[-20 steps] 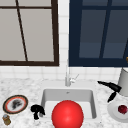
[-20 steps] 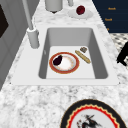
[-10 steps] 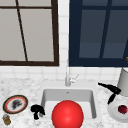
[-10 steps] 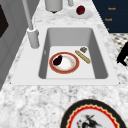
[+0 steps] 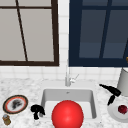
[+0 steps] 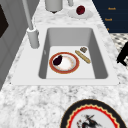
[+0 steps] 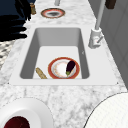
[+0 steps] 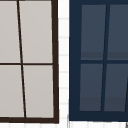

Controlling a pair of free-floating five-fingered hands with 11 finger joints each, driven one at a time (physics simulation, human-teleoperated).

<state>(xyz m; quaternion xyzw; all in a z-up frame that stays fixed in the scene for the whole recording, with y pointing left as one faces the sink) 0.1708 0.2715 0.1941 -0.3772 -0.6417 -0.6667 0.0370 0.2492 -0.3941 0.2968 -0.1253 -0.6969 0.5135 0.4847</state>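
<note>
Two black hands are shown at the sink (image 5: 93, 105). The right hand (image 5: 111, 92), fingers straight, is held above the white plate (image 5: 115, 113) bearing a dark red fruit (image 5: 122, 109), at four o'clock. The left hand (image 5: 37, 110), fingers curled on nothing, hangs at eight o'clock beside the patterned plate (image 5: 15, 104). A reach toward the fruit is judged under way; lowering and closing would be required.

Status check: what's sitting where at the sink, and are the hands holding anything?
Settled: eggplant on the red-rimmed plate in the sink.
In hand: nothing; right hand, fingers straight, hangs above the white plate with a dark red fruit; left hand, fingers curled, hangs at the sink's left rim.
</note>
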